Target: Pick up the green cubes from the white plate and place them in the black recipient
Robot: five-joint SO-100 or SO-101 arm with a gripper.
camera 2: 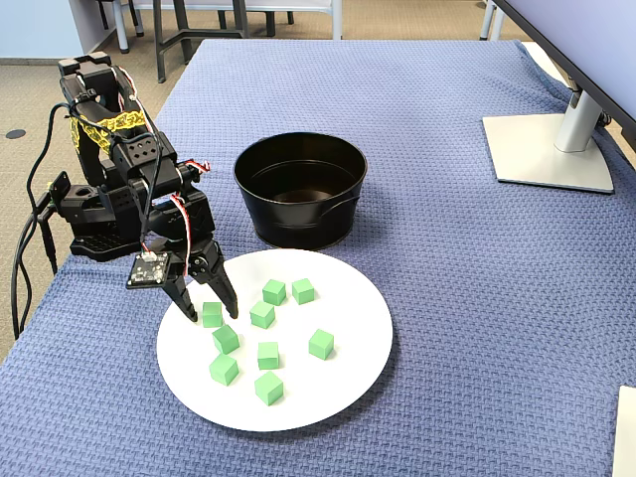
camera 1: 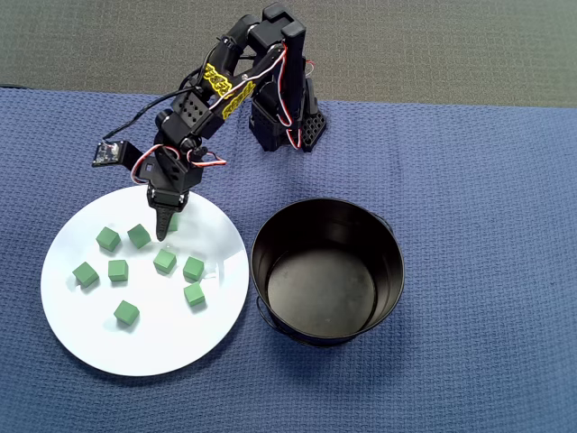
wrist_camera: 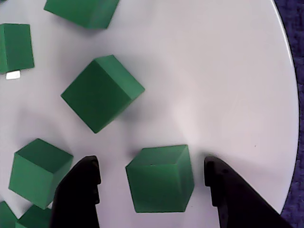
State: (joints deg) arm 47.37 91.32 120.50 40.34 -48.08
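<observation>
Gripper: gripper [wrist_camera: 152, 178] is down on the white plate [camera 1: 81, 334] with its jaws partly open, one black finger [wrist_camera: 78, 190] on each side of a green cube [wrist_camera: 160, 178]. Small gaps on both sides in the wrist view, so it's around the cube but not squeezing it.
Same spot from other cams: in the fixed view the gripper [camera 2: 207, 310] straddles that cube [camera 2: 212, 314] at the plate's left edge; in the overhead view the fingers [camera 1: 164, 221] mostly cover it [camera 1: 173, 222], just a sliver of green showing.
Other cubes: eight more scattered loose across the middle of the plate [camera 2: 338, 397], all apart from each other, none stacked. Nearest neighbour in the wrist view is a tilted cube [wrist_camera: 102, 92] up and left of the flanked one, another one [wrist_camera: 38, 171] just left of the left finger.
Black pot: the black recipient [camera 1: 327, 271] sits just right of the plate in the overhead view, upright, nothing green inside, only the shiny bottom showing.
Surface: blue woven cloth [camera 1: 469, 180] under everything.
Extras: monitor stand [camera 2: 549, 149] at the far right of the fixed view.
</observation>
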